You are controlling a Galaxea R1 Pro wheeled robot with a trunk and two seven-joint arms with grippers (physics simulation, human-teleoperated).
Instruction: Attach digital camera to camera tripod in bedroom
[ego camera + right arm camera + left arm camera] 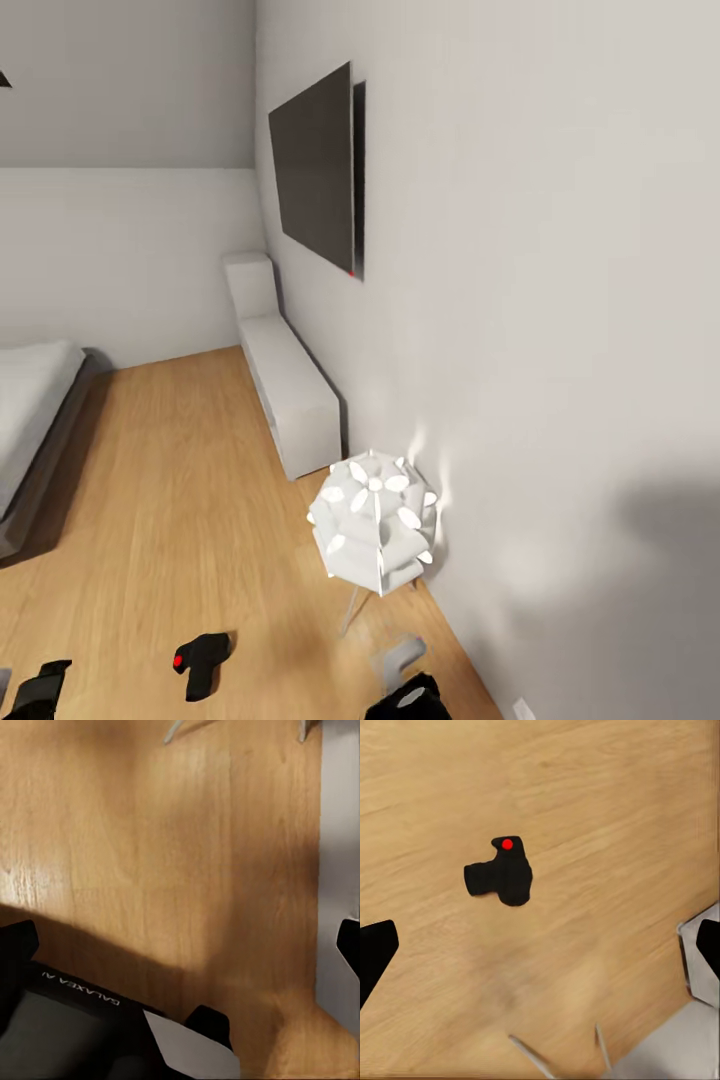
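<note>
The digital camera (200, 660), a small black boxy body with a stubby lens and a round red button on top, lies on the light wooden plank floor (180, 480) near the robot, left of centre in the head view. The left wrist view shows it alone on bare boards (506, 874), touching nothing. The left gripper (540, 945) hangs above it with its fingers spread wide apart, holding nothing. The right gripper (180, 937) is likewise spread over the floor beside the white wall (560, 350).

To the right of the camera stands a white petal-shaded floor lamp on thin metal legs (374, 525), close against the wall. Farther along the wall sit a long white low cabinet (290, 385) and a dark flat wall-mounted screen (318, 170). At the far left is the edge of a grey-framed bed with a white mattress (30, 420). Open floor stretches between bed and cabinet.
</note>
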